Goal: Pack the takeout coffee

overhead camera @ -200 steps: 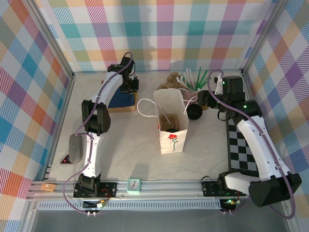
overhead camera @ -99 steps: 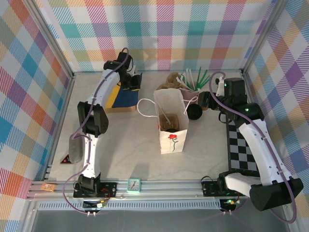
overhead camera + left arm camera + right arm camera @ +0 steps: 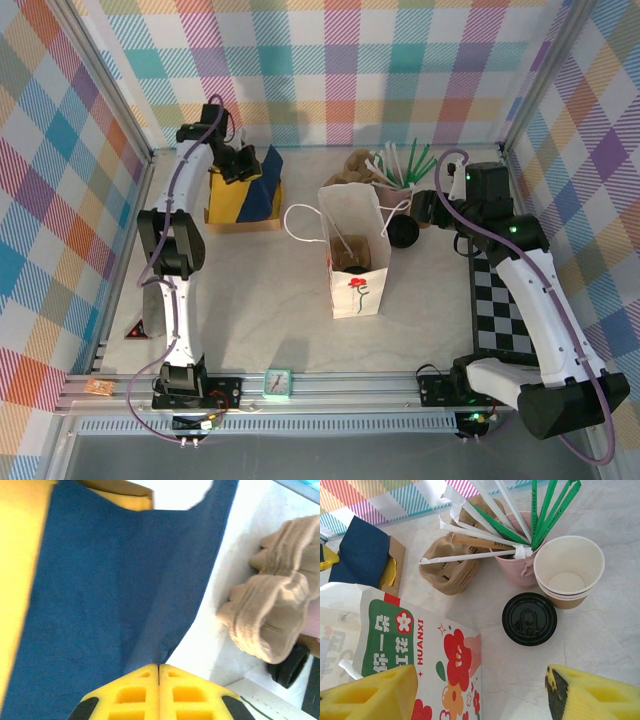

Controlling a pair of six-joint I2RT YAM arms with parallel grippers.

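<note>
I cannot make out the takeout coffee for sure. A round black lid (image 3: 529,619) sits on the table beside the unlidded cups (image 3: 568,570); whether a cup stands under it I cannot tell. The white flowered paper bag (image 3: 352,250) stands open mid-table with something brown and a white straw inside. My right gripper (image 3: 482,690) hangs open above the gap between bag and lid (image 3: 403,233). My left gripper (image 3: 159,667) is shut on a corner of a blue napkin (image 3: 115,580) and holds it up at the back left (image 3: 240,165).
A pink cup of green and white straws (image 3: 517,565) and a crumpled brown pulp carrier (image 3: 452,567) stand behind the bag. A kraft and yellow stack (image 3: 240,222) lies under the napkin. A checkered board (image 3: 500,300) lies at the right.
My left arm has swung left and back, pulling the blue napkin's corner up off the stack. My right gripper has barely moved.
</note>
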